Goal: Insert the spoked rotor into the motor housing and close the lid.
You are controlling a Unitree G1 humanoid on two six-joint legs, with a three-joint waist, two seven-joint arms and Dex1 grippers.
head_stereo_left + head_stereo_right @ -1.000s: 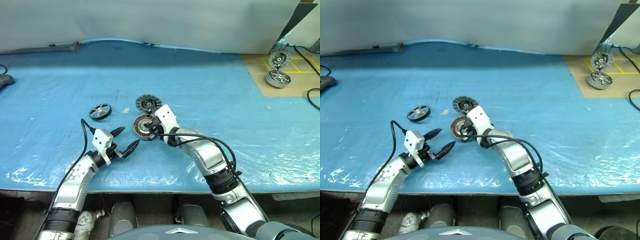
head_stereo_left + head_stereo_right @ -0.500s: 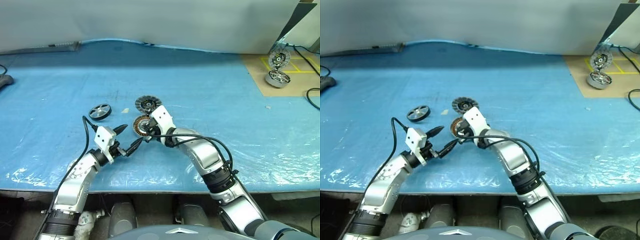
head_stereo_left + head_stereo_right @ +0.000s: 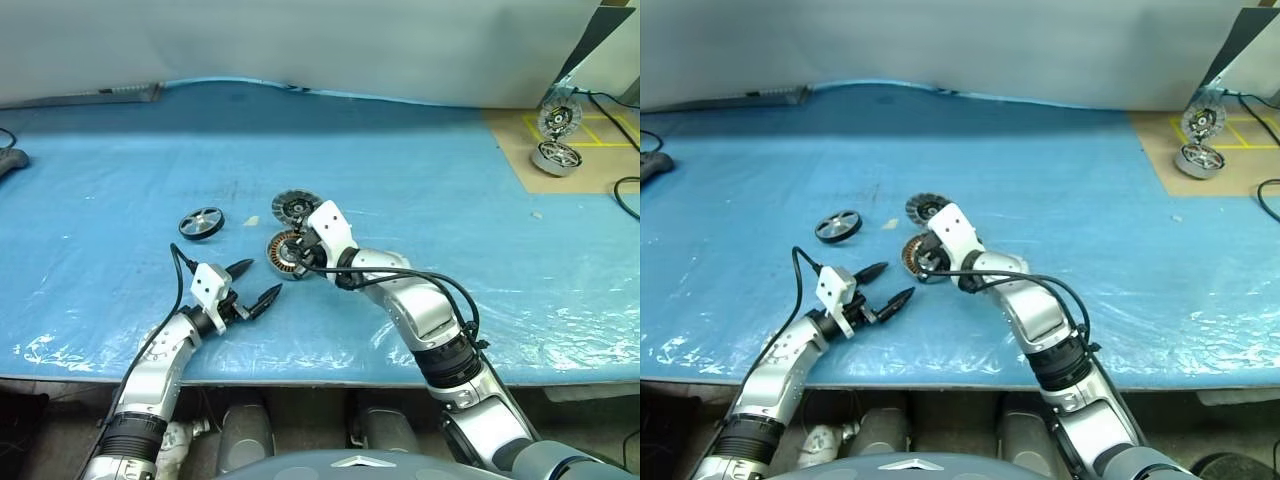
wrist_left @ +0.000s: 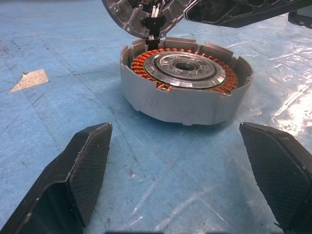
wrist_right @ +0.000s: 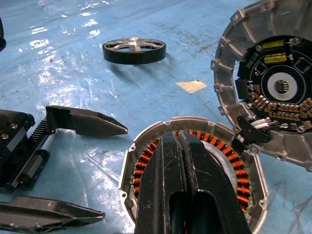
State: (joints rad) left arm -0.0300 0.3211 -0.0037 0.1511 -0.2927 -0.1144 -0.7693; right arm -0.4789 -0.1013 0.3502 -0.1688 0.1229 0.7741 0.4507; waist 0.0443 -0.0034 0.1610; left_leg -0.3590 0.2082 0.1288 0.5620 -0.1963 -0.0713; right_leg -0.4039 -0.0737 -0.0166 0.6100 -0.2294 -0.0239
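Right gripper (image 5: 178, 146): fingers pressed together, nothing between them; tips over the housing's open top, above the windings.
Left gripper (image 3: 253, 283): fingers spread wide, empty; low over the sheet, just beside the housing on the robot's left, pointing at its wall.
Housing (image 4: 185, 83): squat grey cup, upright on the sheet, copper windings ringing a silver-grey metal hub; open, no rotor inside.
Lid (image 5: 273, 92): joined to the housing at its far edge, swung back and standing open, inner face with circuit parts and a dark hub turned toward the right wrist camera.
Rotor (image 3: 201, 222): bright spoked wheel with a dark rim, lying flat on the sheet, well apart from the housing, to its left and a little farther from the robot.
Paper scrap (image 5: 191, 86): small, pale, on the sheet between rotor and lid.
Sheet (image 3: 420, 180): blue plastic covering the table.
Cardboard (image 3: 520, 150): tan, at the far right corner, carrying a second motor unit (image 3: 556, 156).
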